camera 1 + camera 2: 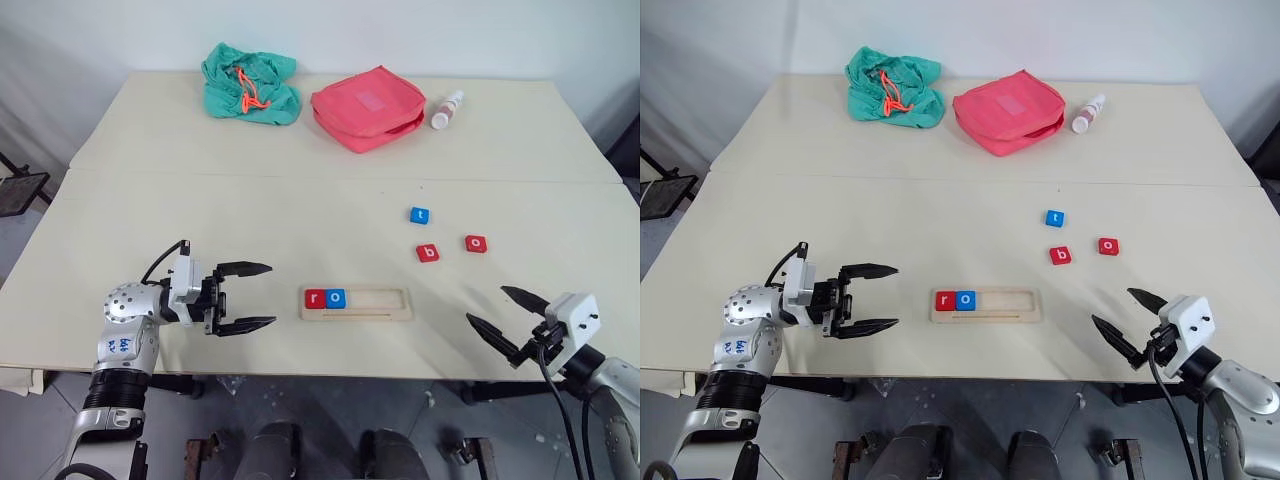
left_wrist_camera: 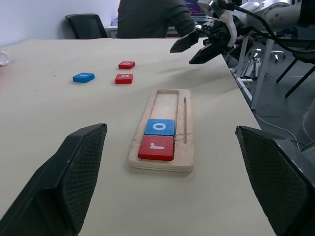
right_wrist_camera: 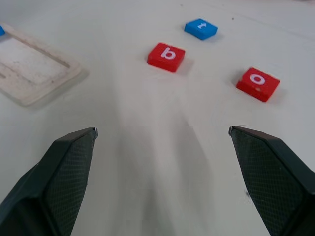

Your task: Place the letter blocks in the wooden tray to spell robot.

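The wooden tray lies near the table's front edge. A red r block and a blue o block sit side by side at its left end. Loose on the table beyond the tray's right end are a red b block, a red o block and a blue t block. My left gripper hangs open left of the tray, its fingers pointing at it, nothing between them. My right gripper stands open near the front right edge, empty, aimed toward the loose blocks.
At the back of the table lie a green cloth bag, a pink zip pouch and a small white bottle. A seam runs across the tabletop. In the left wrist view a person sits beyond the table.
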### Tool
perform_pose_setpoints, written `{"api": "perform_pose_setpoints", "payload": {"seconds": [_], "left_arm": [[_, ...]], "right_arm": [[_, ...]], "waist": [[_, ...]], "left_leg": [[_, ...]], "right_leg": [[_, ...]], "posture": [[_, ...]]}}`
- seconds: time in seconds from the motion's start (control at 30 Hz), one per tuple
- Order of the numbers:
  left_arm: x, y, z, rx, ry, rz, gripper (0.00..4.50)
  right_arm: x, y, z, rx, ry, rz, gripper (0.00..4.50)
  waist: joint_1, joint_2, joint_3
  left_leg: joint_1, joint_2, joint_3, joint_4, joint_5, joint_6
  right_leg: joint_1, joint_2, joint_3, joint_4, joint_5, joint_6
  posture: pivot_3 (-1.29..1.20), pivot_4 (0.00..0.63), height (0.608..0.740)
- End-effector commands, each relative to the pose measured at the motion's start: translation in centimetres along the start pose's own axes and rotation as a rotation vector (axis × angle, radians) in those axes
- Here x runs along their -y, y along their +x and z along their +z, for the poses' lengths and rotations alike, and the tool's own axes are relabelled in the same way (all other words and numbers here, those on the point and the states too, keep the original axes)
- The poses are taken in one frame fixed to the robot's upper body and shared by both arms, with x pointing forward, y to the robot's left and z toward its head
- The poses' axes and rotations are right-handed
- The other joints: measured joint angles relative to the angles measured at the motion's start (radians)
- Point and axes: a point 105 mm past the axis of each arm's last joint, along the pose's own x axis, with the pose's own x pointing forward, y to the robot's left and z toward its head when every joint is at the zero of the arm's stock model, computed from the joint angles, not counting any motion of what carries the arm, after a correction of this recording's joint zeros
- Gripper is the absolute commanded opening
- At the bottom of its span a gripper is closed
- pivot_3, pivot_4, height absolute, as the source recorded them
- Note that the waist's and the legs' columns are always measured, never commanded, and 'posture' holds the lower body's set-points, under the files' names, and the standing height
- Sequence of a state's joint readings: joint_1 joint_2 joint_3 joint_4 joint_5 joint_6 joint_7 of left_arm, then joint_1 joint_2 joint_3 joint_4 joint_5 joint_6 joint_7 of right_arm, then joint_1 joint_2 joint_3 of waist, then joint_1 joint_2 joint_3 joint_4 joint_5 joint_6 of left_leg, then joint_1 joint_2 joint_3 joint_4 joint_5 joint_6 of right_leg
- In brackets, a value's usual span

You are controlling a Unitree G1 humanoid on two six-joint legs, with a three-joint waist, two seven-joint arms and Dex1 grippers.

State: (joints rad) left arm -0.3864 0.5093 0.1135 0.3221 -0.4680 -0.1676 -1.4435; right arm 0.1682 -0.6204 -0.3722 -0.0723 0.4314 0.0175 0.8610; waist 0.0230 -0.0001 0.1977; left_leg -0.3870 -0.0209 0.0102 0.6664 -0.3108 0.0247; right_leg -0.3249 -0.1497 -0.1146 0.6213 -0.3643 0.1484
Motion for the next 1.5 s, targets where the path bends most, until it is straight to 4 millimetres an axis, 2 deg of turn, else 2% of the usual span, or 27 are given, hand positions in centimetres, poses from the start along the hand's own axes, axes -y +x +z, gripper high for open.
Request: {"api": "perform_pose_setpoints", "payload": {"seconds": [0.03,0.2,0.3,0.43,0.57,0.67,0.8,1.0,1.23,1.5], "left_arm": [[-0.1,-0.1,0.9,0.016,0.04,-0.005,4.46],[-0.2,0.0,1.1,0.025,0.041,0.004,4.46],[-0.1,0.1,1.2,0.028,0.046,0.013,4.46],[0.0,0.3,1.3,0.035,0.047,0.03,4.46],[0.1,0.3,1.3,0.038,0.047,0.04,4.46],[0.2,0.4,1.3,0.04,0.045,0.047,4.46],[0.3,0.3,1.3,0.042,0.05,0.063,4.46],[0.6,0.4,1.4,0.048,0.05,0.067,4.46],[0.6,0.0,1.3,0.04,0.05,0.073,4.46],[0.5,0.1,1.3,0.039,0.053,0.073,4.46]], "right_arm": [[0.4,-0.5,0.7,0.036,-0.028,-0.013,4.5],[0.4,0.0,0.8,0.042,-0.021,-0.005,4.5],[0.3,1.5,1.8,0.035,-0.01,-0.005,4.5],[0.7,4.9,2.9,-0.032,0.061,-0.084,4.5],[0.6,7.7,4.8,0.027,0.127,-0.138,4.5],[0.9,9.2,5.2,0.024,0.188,-0.187,4.5],[1.2,11.2,5.4,0.034,0.183,-0.237,4.5],[0.6,12.4,4.4,0.006,0.213,-0.223,4.5],[0.0,12.3,3.0,-0.038,0.235,-0.234,4.5],[-0.9,12.5,2.5,-0.052,0.23,-0.226,4.5]], "waist": [[0.001,0.0,0.0],[0.001,0.0,0.0],[-0.001,0.0,0.0],[-0.01,0.0,0.0],[-0.01,0.0,0.0],[-0.003,0.0,0.0],[-0.001,0.0,0.0],[-0.006,0.0,0.0],[-0.016,0.0,0.0],[-0.027,0.0,0.0]], "left_leg": [[0.0,0.0,0.0,0.0,0.0,0.0],[0.0,0.0,0.0,0.0,0.0,0.0],[0.0,0.0,0.0,0.0,0.0,0.0],[0.0,0.001,0.0,0.0,0.0,0.0],[0.0,0.001,-0.001,-0.001,0.0,0.0],[-0.001,0.0,-0.002,-0.001,0.0,0.0],[-0.001,-0.001,-0.002,0.0,0.0,0.0],[-0.001,0.0,-0.001,-0.001,0.0,0.0],[-0.001,0.0,-0.001,-0.002,0.0,0.0],[-0.001,0.0,-0.001,-0.002,0.0,0.0]], "right_leg": [[0.0,0.0,0.0,0.0,0.0,0.0],[0.0,0.0,0.0,0.0,0.0,0.0],[0.0,0.0,0.0,0.0,0.0,0.0],[0.0,0.0,0.001,0.0,0.0,0.0],[-0.001,0.001,0.001,0.001,0.0,0.0],[-0.002,0.0,0.001,0.001,0.0,0.0],[-0.002,0.0,0.001,0.001,0.0,0.0],[-0.004,0.0,0.002,0.004,0.0,0.0],[-0.004,0.0,0.002,0.004,0.0,0.0],[-0.004,0.0,0.002,0.005,0.0,0.0]], "posture": [[0.0,0.15,0.74],[0.0,0.15,0.74],[0.0,0.15,0.74],[0.0,0.15,0.74],[0.0,0.15,0.74],[0.0,0.15,0.74],[0.0,0.15,0.74],[0.0,0.15,0.74],[0.0,0.15,0.74],[0.0,0.15,0.74]]}}
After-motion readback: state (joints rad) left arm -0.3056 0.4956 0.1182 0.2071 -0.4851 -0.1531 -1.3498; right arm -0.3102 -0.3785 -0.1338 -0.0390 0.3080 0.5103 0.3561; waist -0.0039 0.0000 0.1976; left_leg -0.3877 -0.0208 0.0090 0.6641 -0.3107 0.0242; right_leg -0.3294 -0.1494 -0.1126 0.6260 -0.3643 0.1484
